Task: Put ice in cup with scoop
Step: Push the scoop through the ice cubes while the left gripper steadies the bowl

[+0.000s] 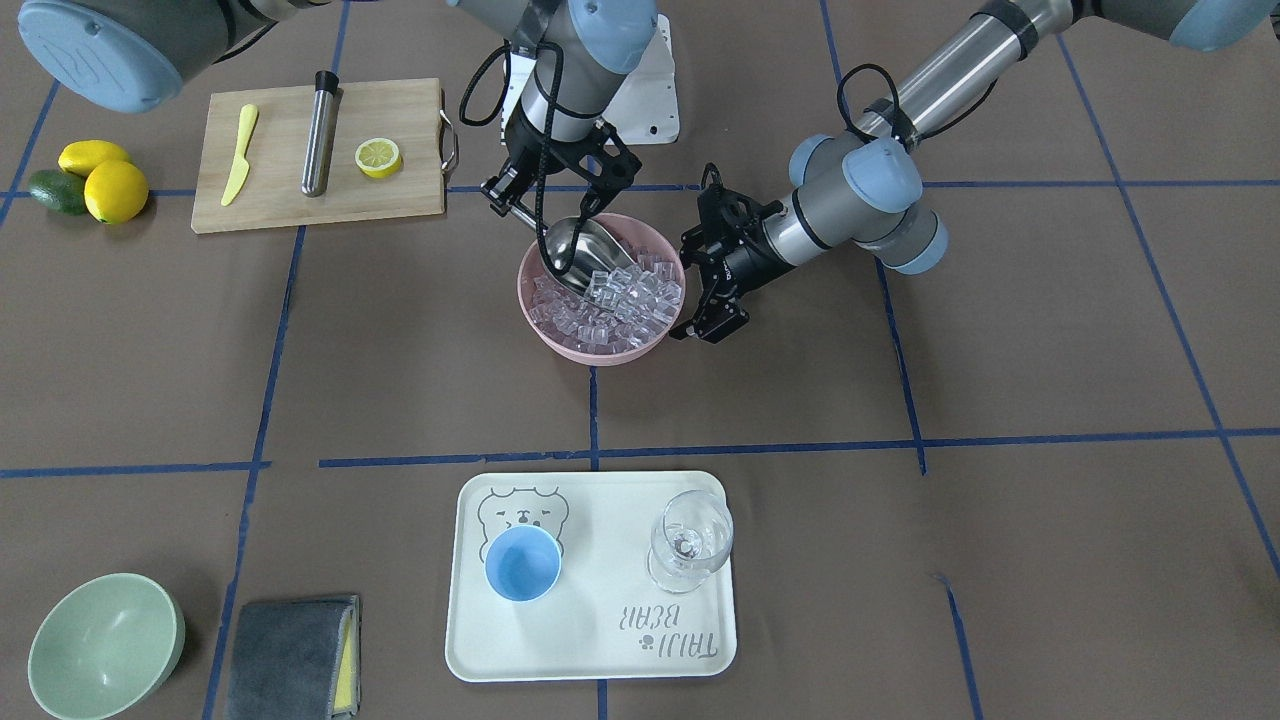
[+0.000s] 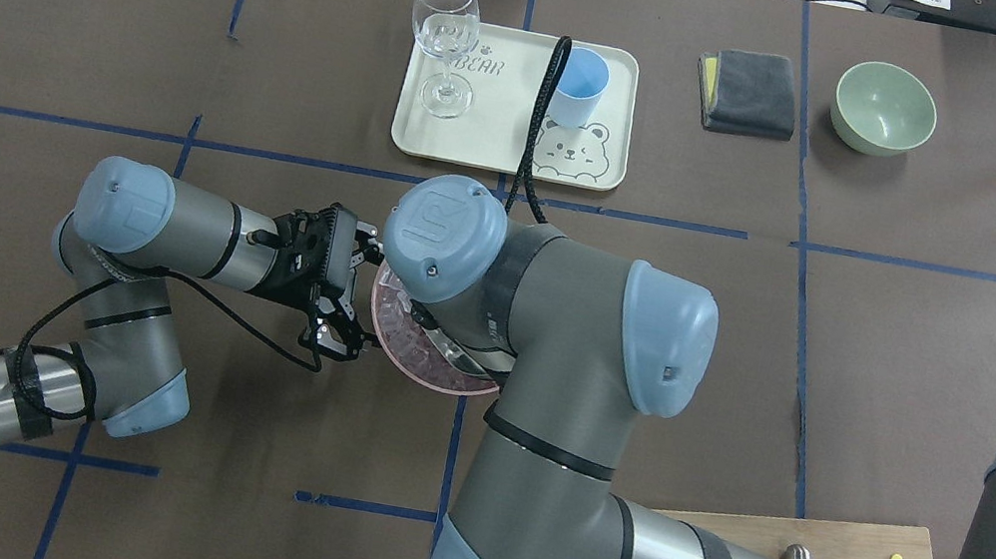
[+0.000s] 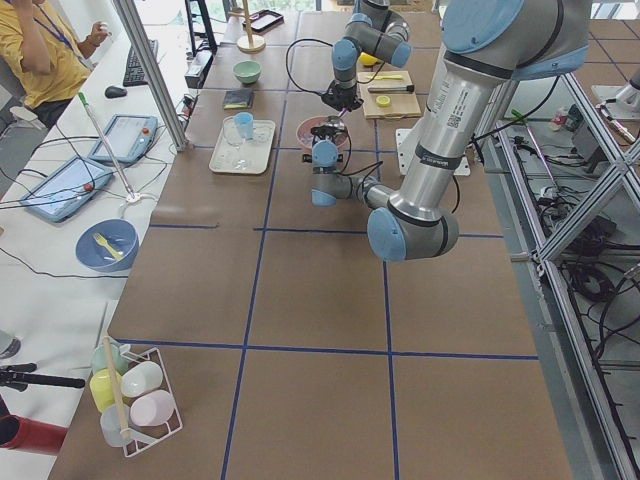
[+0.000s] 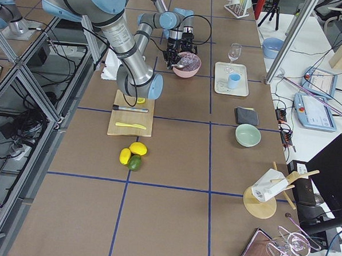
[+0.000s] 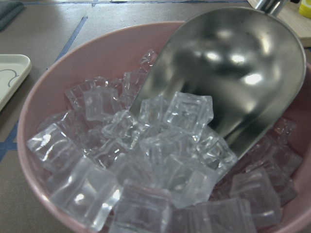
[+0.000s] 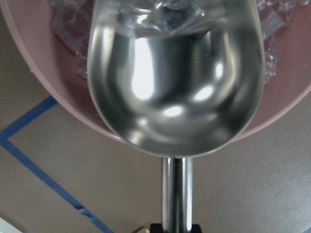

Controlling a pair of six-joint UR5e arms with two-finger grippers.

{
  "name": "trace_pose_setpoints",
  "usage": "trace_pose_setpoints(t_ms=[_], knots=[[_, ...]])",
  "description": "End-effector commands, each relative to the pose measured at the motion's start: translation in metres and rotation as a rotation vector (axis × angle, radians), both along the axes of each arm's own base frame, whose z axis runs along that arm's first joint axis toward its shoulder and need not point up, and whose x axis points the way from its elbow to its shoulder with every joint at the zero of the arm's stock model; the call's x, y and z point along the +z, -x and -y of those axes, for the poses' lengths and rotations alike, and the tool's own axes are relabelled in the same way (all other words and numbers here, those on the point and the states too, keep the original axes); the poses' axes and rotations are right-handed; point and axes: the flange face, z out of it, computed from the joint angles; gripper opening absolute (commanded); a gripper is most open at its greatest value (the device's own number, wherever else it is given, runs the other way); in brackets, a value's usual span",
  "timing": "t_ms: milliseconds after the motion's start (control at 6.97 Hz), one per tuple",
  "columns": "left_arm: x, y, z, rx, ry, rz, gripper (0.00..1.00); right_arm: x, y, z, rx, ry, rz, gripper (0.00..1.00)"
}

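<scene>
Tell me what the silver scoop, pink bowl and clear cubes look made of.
The silver deep-trough scoop looks like polished metal, likely stainless steel: mirror-like reflections. The round pink bowl seems plastic, semi-matte: opaque even colour, soft sheen. The small clear cubes are glassy and sharp-edged; real ice or acrylic, cannot tell.

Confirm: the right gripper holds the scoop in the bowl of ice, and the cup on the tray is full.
Wrong: the cup is empty, as the front-facing view shows. The right gripper does hold the scoop in the bowl of ice.
</scene>
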Motion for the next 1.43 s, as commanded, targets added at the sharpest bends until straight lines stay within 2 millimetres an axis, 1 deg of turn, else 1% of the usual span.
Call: trace_pose_setpoints(t_ms=[0,143,287,430,574,717,1004,1148,1291], knots=[[0.000,-0.001,0.000,0.000,0.001,0.001,1.00,0.007,-0.033,-0.007,0.011,-0.029,0.070,0.00],[0.001,0.000,0.000,0.000,0.001,0.003,1.00,0.009,-0.042,-0.009,0.029,-0.041,0.115,0.00],[0.001,0.000,0.000,0.000,0.002,0.003,1.00,0.013,-0.041,-0.009,0.049,-0.044,0.150,0.00],[0.000,-0.001,0.000,0.000,0.001,0.001,1.00,0.014,-0.051,-0.011,0.054,-0.056,0.183,0.00],[0.000,-0.001,0.000,0.000,0.001,0.001,1.00,0.015,-0.067,-0.017,0.084,-0.058,0.226,0.00],[0.000,-0.001,0.000,0.000,0.001,0.001,1.00,0.007,-0.077,-0.015,0.144,-0.044,0.260,0.00],[0.000,-0.001,0.000,0.000,0.001,0.001,1.00,-0.003,-0.092,-0.001,0.278,-0.004,0.307,0.00],[0.000,-0.001,0.000,0.000,0.001,0.001,1.00,-0.005,-0.103,0.015,0.326,0.010,0.311,0.00],[0.000,0.000,0.000,0.000,0.000,0.000,1.00,0.001,-0.119,0.037,0.371,0.015,0.290,0.00]])
